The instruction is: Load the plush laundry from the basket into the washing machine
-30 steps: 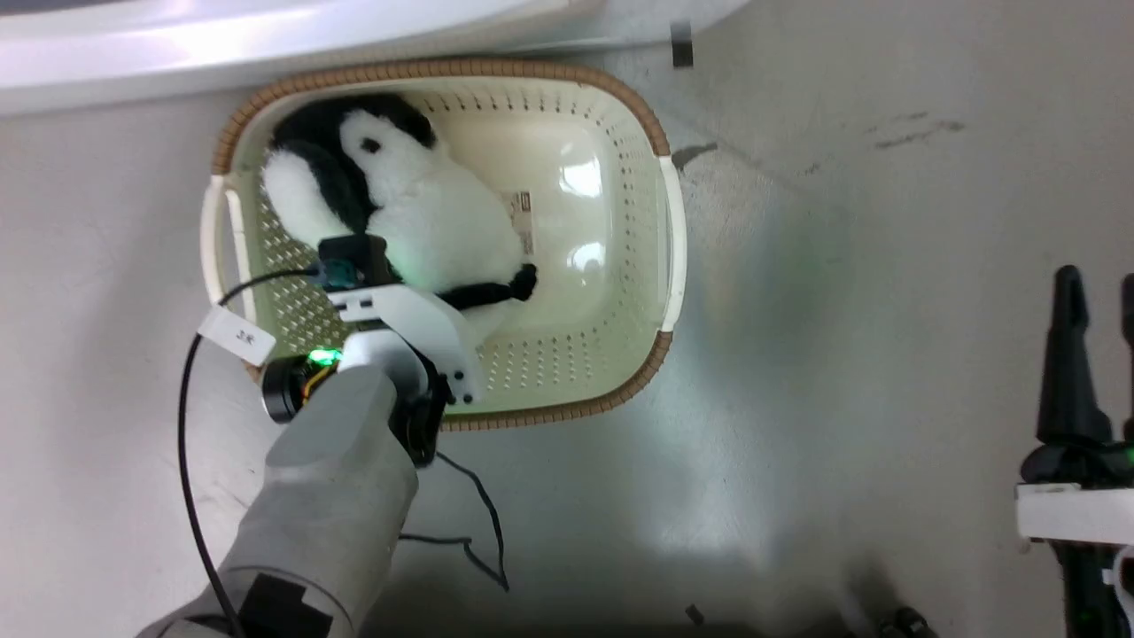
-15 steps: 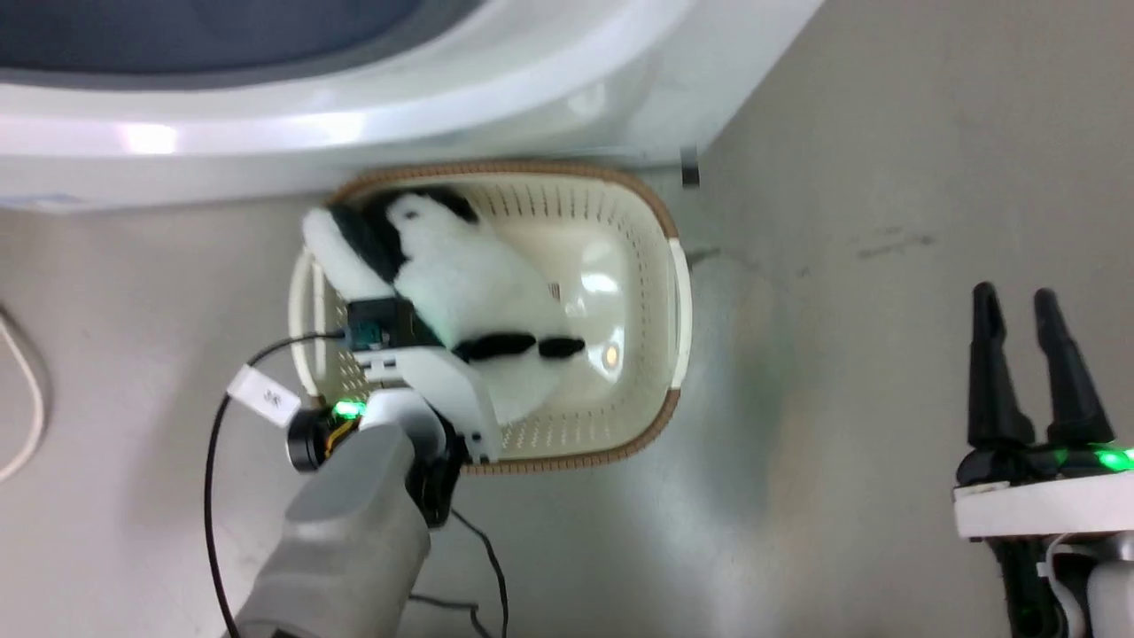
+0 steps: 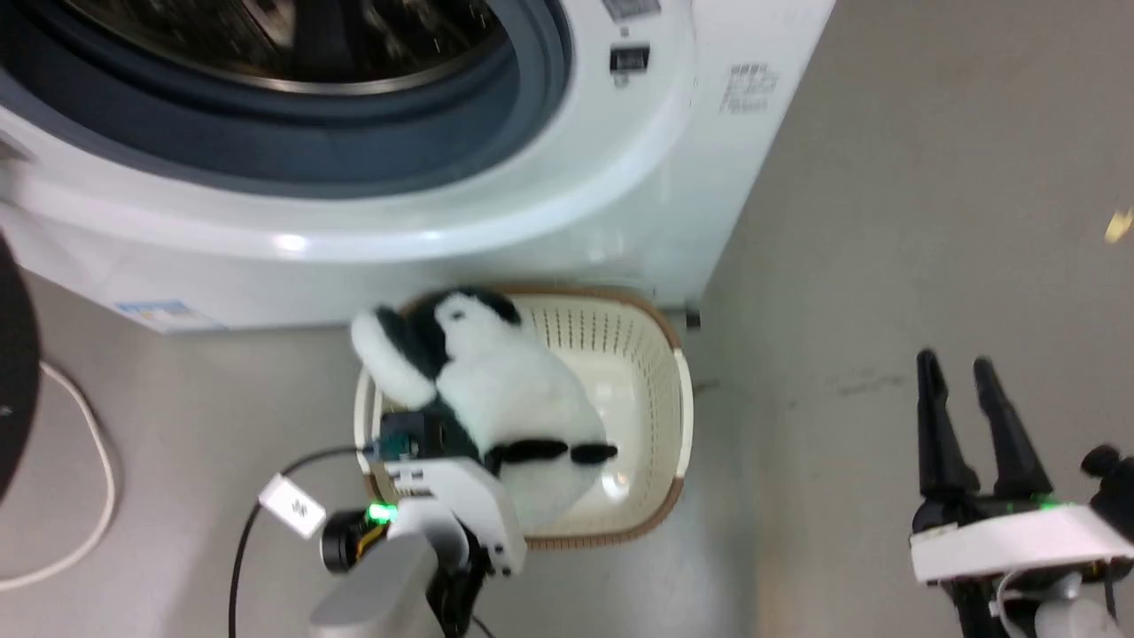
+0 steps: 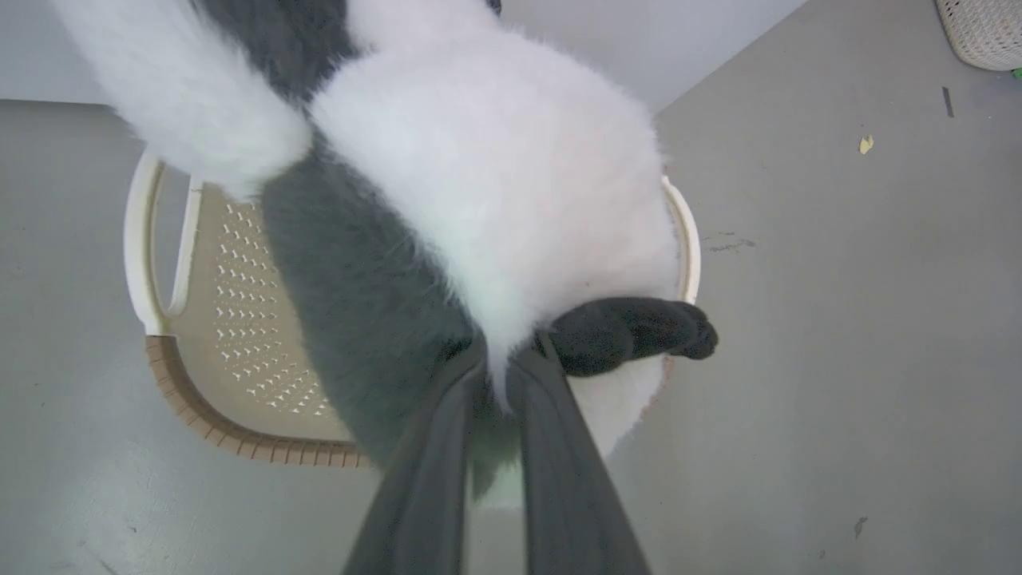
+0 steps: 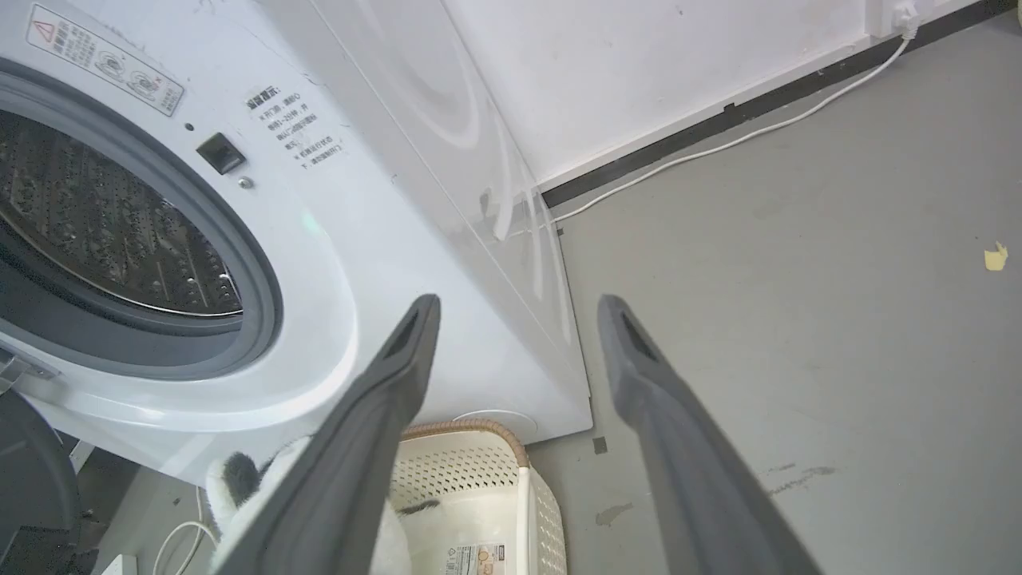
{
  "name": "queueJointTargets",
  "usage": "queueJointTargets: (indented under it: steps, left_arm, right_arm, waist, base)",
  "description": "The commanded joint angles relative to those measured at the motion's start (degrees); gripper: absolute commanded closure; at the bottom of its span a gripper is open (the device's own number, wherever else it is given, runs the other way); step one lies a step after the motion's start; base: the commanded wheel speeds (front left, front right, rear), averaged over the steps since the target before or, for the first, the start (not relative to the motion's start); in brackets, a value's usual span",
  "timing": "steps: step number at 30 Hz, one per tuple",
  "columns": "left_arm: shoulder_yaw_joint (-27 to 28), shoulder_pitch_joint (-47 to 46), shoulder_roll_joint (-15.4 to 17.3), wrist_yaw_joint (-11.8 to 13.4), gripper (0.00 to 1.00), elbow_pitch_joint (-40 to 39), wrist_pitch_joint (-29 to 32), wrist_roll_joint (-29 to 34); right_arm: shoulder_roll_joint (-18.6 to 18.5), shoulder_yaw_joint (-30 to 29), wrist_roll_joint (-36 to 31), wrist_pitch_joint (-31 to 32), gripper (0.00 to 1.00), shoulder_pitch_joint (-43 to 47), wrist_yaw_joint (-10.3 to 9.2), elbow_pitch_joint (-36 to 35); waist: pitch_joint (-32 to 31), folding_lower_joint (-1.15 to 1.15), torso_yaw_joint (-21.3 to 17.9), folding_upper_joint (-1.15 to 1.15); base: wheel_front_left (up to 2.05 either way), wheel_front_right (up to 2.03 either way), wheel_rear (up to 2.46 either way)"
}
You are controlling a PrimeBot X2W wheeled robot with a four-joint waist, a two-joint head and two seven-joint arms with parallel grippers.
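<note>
White-and-black fur of the plush laundry point(image 4: 495, 184) is pinched between the nearly closed fingers of the left end effector point(image 4: 499, 363). The toy hangs over the cream basket point(image 3: 651, 354), which sits on the floor point(image 3: 886, 221) in front of the washing machine point(image 3: 532, 213). The right end effector point(image 3: 954, 361) hovers spread wide and empty, well apart.

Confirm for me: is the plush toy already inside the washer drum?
No, the black-and-white plush toy hangs over the basket, pinched in the left gripper, outside the washing machine's drum.
</note>
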Motion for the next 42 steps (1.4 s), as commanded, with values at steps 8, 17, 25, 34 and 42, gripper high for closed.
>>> queueJointTargets:
  steps: [8,17,25,34,42]
  left_arm:
    - [-0.4,6.6,1.0,1.5,1.00,-5.6,-3.5,0.2]
    - [-0.5,13.5,4.9,5.1,1.00,-16.2,-4.8,2.3]
    - [-0.4,17.2,9.7,9.9,1.00,-28.9,-5.2,6.7]
    - [2.1,15.8,13.0,14.1,1.00,-38.4,-5.3,10.9]
    - [5.7,9.2,14.1,14.0,1.00,-39.4,-5.3,15.0]
  right_arm:
    - [0.3,0.3,1.0,-0.8,0.00,4.3,-0.04,3.0]
    - [0.4,1.2,2.0,-1.4,0.00,7.2,-0.04,5.0]
    - [0.4,1.4,2.7,-1.9,0.00,9.0,-0.04,6.0]
    - [0.4,1.0,2.7,-2.0,0.00,8.5,-0.04,5.7]
    - [0.4,0.3,2.1,-1.3,0.00,5.5,-0.04,4.1]
  waist:
    - [-11.7,0.01,2.2,0.00]
    - [-18.5,0.01,3.2,0.00]
    - [-21.4,0.01,4.0,0.00]
    - [-20.3,0.01,3.6,0.00]
    - [-15.6,0.01,1.8,0.00]
  base:
    - [0.00,0.00,0.00]
    - [0.00,0.00,0.00]
    - [0.00,0.00,0.00]
    - [0.00,0.00,0.00]
    - [0.00,0.00,0.00]
